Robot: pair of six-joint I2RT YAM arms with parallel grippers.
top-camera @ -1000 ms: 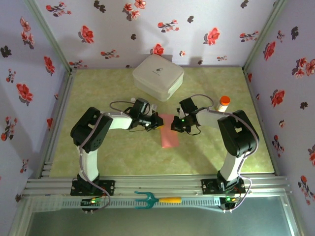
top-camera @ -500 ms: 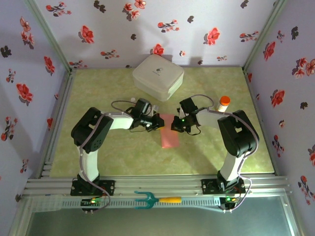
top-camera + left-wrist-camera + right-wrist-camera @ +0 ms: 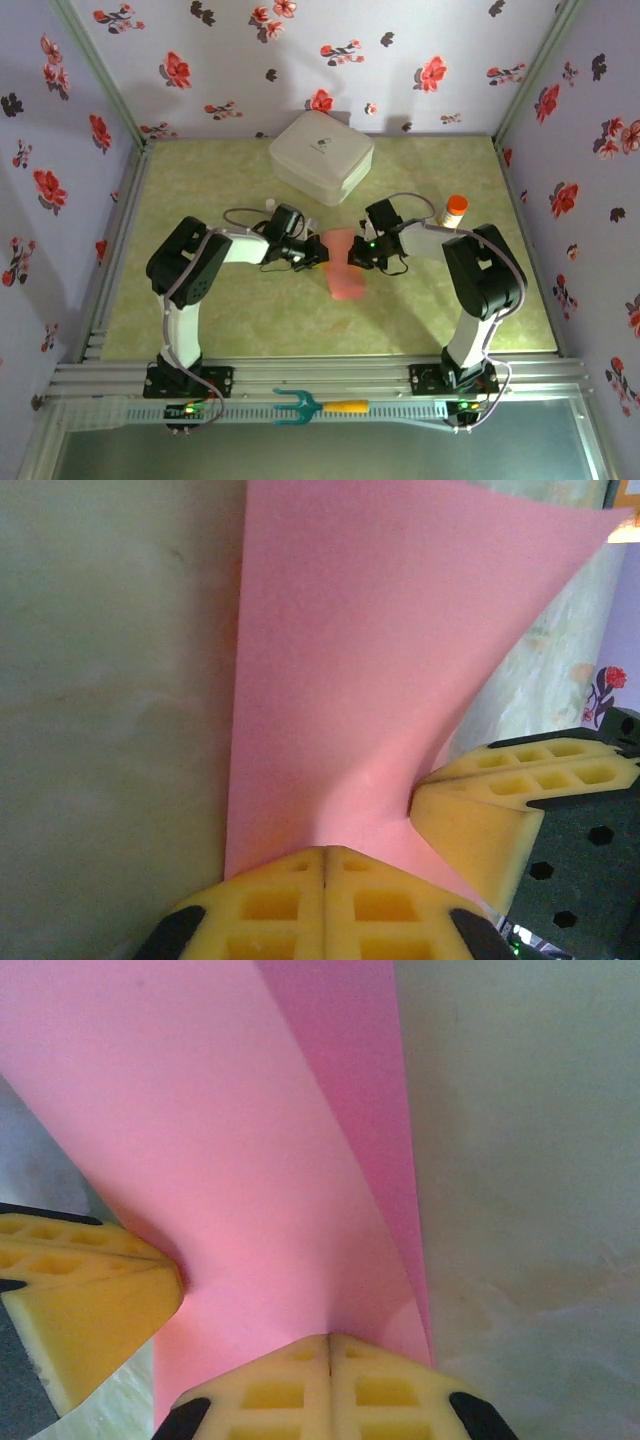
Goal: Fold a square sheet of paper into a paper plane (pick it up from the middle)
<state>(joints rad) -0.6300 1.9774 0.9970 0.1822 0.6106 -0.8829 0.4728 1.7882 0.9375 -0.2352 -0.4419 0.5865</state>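
Observation:
The square sheet of paper (image 3: 346,268), pink-red and folded into a narrow strip, lies mid-table and bows up between the two grippers. My left gripper (image 3: 318,253) is shut on its left edge. In the left wrist view the yellow pads meet at the tip (image 3: 325,855), and the paper (image 3: 380,660) curves up out of them. My right gripper (image 3: 354,256) is shut on the opposite edge. The right wrist view has its pads pressed together (image 3: 330,1340) against the paper (image 3: 230,1140), with a second layer along the right side. Each wrist view also catches the other gripper's fingers (image 3: 500,810) (image 3: 80,1290).
A white rounded box (image 3: 321,157) sits at the back of the green mat. An orange-capped bottle (image 3: 455,210) stands just behind the right arm. A teal fork-like tool with a yellow handle (image 3: 320,406) lies on the front rail. Flowered walls close in three sides.
The paper has gone from a flat strip to a bowed, buckled shape between the grippers. The left gripper shifted slightly; both stay shut.

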